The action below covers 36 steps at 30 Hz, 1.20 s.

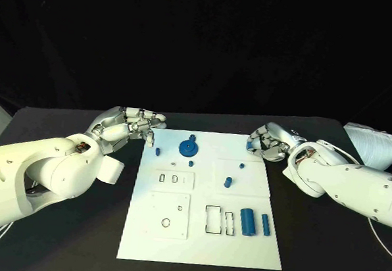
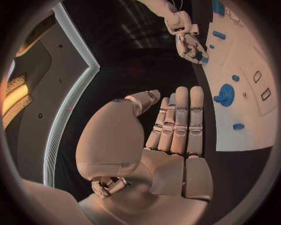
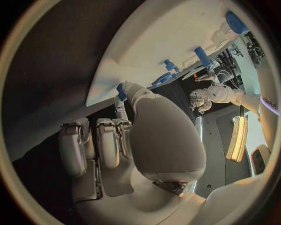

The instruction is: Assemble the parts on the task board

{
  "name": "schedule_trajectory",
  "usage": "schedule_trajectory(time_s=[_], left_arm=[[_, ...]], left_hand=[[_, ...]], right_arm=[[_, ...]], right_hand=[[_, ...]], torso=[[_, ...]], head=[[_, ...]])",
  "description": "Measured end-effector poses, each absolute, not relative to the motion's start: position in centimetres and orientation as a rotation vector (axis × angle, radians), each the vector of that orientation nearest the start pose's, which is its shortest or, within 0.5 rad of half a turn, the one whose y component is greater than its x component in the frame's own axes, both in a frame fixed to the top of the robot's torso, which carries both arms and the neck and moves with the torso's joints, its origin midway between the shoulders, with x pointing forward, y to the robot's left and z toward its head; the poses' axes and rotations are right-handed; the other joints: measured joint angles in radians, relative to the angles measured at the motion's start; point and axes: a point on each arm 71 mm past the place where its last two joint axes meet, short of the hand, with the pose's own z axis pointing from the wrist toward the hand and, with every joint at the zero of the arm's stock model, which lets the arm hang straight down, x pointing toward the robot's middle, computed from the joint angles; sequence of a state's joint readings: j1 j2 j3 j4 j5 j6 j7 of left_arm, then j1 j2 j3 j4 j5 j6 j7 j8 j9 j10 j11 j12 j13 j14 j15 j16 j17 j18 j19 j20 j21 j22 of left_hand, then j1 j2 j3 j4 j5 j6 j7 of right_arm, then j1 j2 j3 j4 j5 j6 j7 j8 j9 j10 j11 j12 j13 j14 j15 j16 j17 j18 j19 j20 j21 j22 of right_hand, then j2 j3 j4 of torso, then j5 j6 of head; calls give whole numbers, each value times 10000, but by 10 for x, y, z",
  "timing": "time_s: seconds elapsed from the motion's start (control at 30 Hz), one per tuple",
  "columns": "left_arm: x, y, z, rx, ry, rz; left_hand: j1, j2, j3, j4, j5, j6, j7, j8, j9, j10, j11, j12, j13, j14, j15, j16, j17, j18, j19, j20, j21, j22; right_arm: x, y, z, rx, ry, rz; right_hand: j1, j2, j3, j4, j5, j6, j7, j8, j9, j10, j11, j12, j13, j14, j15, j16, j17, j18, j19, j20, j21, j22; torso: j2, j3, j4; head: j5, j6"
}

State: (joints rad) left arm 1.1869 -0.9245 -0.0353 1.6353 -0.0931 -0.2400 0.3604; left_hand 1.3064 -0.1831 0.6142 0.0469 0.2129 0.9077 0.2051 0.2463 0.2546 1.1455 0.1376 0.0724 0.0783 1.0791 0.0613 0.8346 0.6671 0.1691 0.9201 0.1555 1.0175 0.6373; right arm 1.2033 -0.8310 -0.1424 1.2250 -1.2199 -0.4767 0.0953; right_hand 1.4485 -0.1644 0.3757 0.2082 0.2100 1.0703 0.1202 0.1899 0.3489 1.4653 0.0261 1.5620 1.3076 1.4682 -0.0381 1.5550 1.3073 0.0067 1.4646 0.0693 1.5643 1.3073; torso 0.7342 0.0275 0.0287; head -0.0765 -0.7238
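The left hand [image 1: 130, 125] sits at the far left corner of the task board [image 1: 198, 242], just off the white plate. In the left wrist view its fingers [image 2: 178, 119] are straight and side by side, with the thumb a little apart, and it holds nothing. The board lies flat in the middle of the black table [image 1: 325, 256]. Near the far edge of the board stands a round blue gear [image 1: 189, 148], and a small blue peg [image 1: 158, 151] is just left of it. Two tiny blue bits [image 1: 193, 163] sit a little nearer than the gear. More to the right, a small blue piece [image 1: 228, 181] stands near the middle of the board. Closer to the near right side there are dark outlined slots [image 1: 215, 220], and beside them lie a thick blue cylinder [image 1: 248, 222] and a thin blue bar [image 1: 266, 224], side by side. The right hand [image 1: 272, 143] is at the far right corner of the board. In the right wrist view its thumb and a finger pinch a small blue part [image 3: 121, 90] right at the board's edge, while the other fingers are curled down.
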Motion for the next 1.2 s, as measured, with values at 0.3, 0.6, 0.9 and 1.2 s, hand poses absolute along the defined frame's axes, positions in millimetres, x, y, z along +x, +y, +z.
schedule_trajectory(time_s=[0.3,0.6,0.9,1.2], left_arm=[[464,211,-174,-10169,15239,-16064],[466,212,-176,-10196,15244,-15994],[468,211,-177,-10191,15280,-15962],[468,208,-177,-10156,15378,-15947]], left_hand=[[0,0,0,0,0,0,0,0,-1,0,0,0,0,0,0,0,0,1,0,0,0,-1],[0,0,0,0,0,0,0,0,-2,0,0,0,0,0,0,0,1,1,0,0,0,-2],[0,0,28,29,0,0,0,0,4,0,0,0,0,0,0,0,1,1,-36,37,0,7],[0,0,28,28,0,0,0,0,6,0,0,0,0,0,0,0,-8,-1,-73,0,0,8]], right_arm=[[510,-280,-216,1013,15761,6064],[492,-247,-199,1401,15504,6826],[468,-185,-200,1468,15787,7802],[448,-140,-215,868,16147,7926]], right_hand=[[-66,65,69,-13,30,0,0,0,0,10,-19,0,-1,-36,-35,0,9,0,18,-17,31,8],[-81,77,111,-55,70,-4,-4,0,-1,-22,-51,0,-2,1,-71,0,7,1,-3,-37,30,7],[-161,48,112,-56,70,-7,-7,0,0,-23,-51,0,-2,1,-71,0,6,1,16,-85,30,6],[-251,11,171,-54,69,-42,-43,0,1,-24,-51,-1,3,1,-70,0,5,1,16,-85,29,5]], torso=[[-19,-1,-11],[-78,-37,-28],[-159,-81,-60],[-227,-162,-75]], head=[[4,14],[13,42],[137,-57],[185,-140]])
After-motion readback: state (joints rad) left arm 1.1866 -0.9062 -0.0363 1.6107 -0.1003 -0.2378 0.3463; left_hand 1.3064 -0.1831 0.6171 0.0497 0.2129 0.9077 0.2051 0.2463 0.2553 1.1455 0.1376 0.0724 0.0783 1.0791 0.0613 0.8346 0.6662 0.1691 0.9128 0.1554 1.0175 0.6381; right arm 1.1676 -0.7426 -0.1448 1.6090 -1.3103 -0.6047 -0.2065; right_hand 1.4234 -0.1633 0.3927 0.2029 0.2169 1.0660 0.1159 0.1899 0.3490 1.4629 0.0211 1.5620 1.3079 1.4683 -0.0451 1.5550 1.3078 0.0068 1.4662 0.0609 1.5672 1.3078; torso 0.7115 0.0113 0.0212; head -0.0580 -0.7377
